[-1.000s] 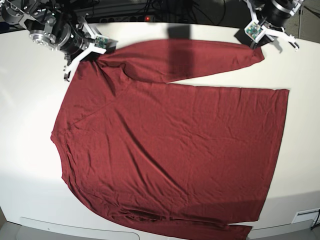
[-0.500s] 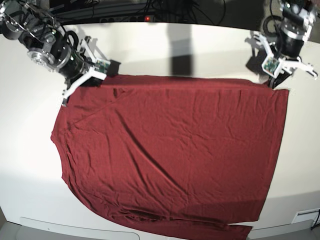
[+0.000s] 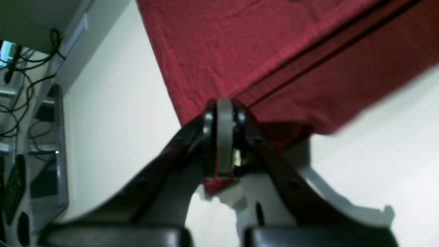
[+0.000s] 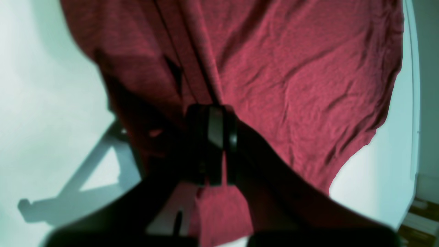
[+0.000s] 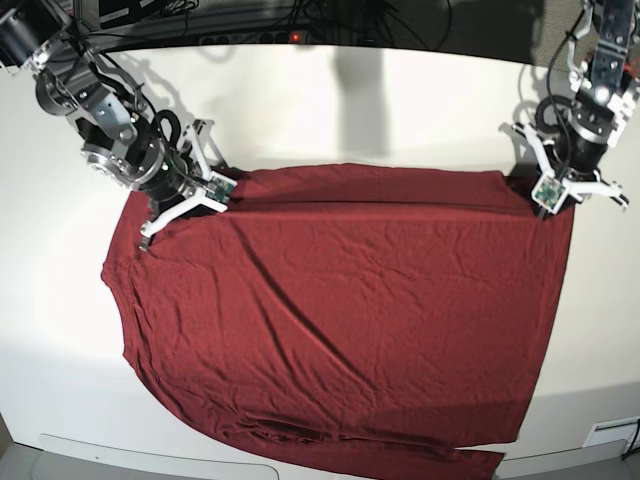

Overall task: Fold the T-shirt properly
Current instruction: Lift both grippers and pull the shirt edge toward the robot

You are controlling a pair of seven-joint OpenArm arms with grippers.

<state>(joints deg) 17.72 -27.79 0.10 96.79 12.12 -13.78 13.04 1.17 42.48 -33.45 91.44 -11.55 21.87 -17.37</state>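
The dark red T-shirt lies spread over the white table, its far edge doubled over into a straight fold from left to right. My right gripper is shut on the left end of that fold. In the right wrist view, cloth is pinched between the fingertips and hangs below them. My left gripper is shut on the right end of the fold. The left wrist view shows a seamed edge of the shirt clamped in the gripper.
Cables and a power strip with a red light run along the table's far edge. A white panel sits at the near edge. More cables and equipment stand beyond the table in the left wrist view.
Both grippers have come toward the near side and down, carrying the far sleeve over the shirt's body. The sleeve, earlier stretched out at the back, now lies folded on the body.
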